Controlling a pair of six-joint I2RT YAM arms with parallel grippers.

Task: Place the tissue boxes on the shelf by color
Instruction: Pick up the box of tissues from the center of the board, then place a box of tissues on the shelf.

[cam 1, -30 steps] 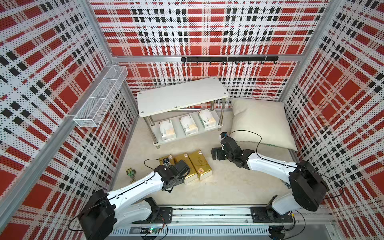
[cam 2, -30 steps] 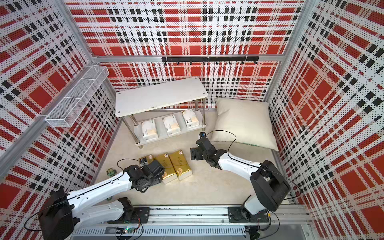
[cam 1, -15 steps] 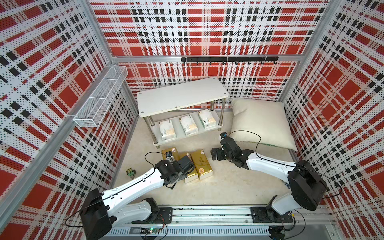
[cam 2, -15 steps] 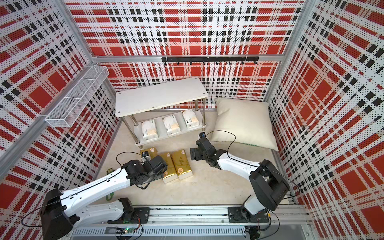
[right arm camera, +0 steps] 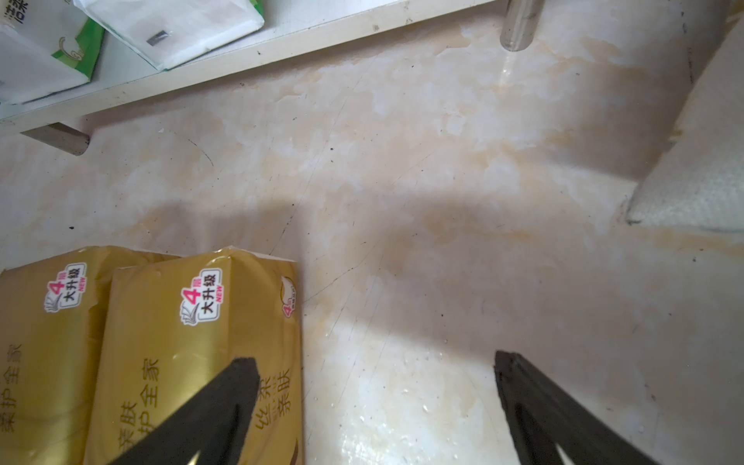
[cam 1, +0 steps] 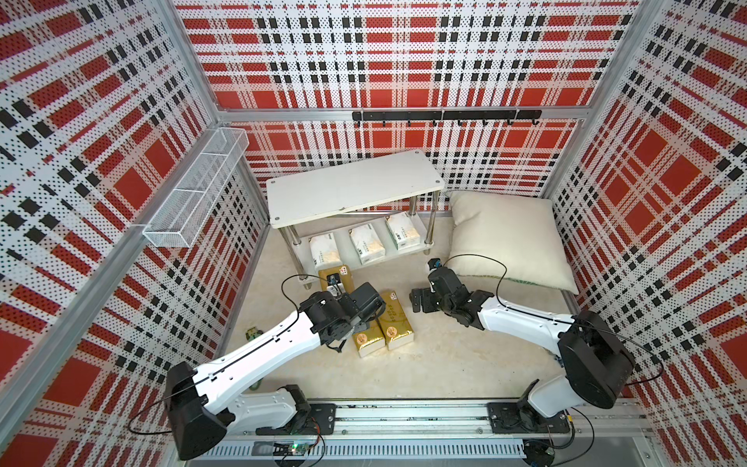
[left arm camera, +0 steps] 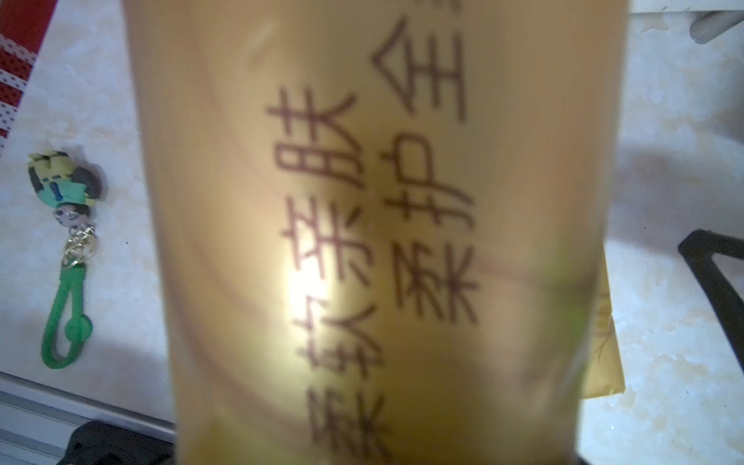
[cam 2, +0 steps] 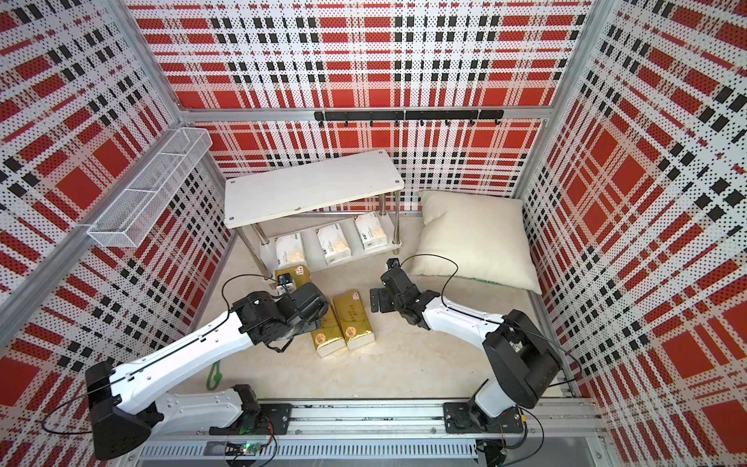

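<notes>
While the left arm stretches long and low from its base toward the shelf's (cam 1: 355, 186) front corner leg, its tool (cam 1: 340, 289) appears clamped on one gold pack (cam 1: 334, 272). The fingers are hidden, since that pack fills the wrist view. The pack sits just in front of the lower board's edge, where three white packs (cam 1: 366, 244) lie in a row. Two more gold packs (cam 1: 398, 319) lie touching, side by side, on the desk (right arm camera: 443, 201) between the arms. The right arm crouches low with its tool (right arm camera: 376, 364) spread wide over open desk between those packs and the pillow (cam 1: 505, 238).
</notes>
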